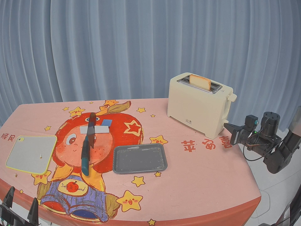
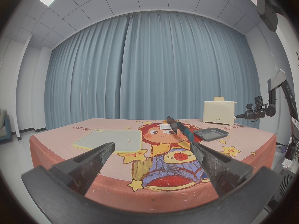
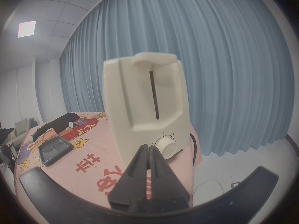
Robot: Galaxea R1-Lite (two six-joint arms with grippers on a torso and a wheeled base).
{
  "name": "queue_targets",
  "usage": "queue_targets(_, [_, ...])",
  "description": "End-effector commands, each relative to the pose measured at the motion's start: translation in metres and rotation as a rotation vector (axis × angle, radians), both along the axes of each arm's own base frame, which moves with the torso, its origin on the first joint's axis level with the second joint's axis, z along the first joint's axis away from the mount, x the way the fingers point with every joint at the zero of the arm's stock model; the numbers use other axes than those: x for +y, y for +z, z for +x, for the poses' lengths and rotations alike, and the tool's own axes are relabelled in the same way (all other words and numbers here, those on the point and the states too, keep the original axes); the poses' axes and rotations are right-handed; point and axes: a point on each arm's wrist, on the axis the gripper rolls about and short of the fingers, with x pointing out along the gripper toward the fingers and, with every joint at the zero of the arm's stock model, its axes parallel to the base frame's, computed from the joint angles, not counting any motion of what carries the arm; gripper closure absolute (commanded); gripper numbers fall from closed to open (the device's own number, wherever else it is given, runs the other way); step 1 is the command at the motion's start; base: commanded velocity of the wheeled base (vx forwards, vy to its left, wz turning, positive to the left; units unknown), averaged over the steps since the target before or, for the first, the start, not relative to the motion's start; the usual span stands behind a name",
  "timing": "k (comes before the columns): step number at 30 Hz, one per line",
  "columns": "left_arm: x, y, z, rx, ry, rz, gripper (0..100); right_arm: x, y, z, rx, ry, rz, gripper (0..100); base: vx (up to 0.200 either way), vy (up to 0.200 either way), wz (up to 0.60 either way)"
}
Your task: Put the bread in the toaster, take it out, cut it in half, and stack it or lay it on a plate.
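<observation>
Your bread stands in the toaster slot, its upper part sticking out, near the table's far right corner. Expect it to be light and fairly stiff but crumbly. Pinch the exposed top gently across its flat faces and lift straight up, clear of the slot. Your right hand is clenched, fingers pressed together, just off the table's right edge beside the toaster. Your left hand is released, off the near left corner.

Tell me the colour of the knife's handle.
Teal. The knife handle shows best in the head view.
</observation>
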Motion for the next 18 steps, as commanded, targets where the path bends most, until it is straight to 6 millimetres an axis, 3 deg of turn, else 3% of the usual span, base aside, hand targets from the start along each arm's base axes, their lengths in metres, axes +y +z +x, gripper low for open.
queue_targets(1, [0.0, -0.005, 0.001, 0.018, 0.001, -0.001, 0, 0.001, 0.006, -0.006, -0.018, 0.007, -0.005, 100, 0.0, 0.0, 0.0])
queue_targets(18, [0.0, -0.005, 0.001, 0.017, 0.001, -0.001, 0, 0.008, 0.051, -0.034, -0.144, 0.046, 0.016, 100, 0.0, 0.0, 0.0])
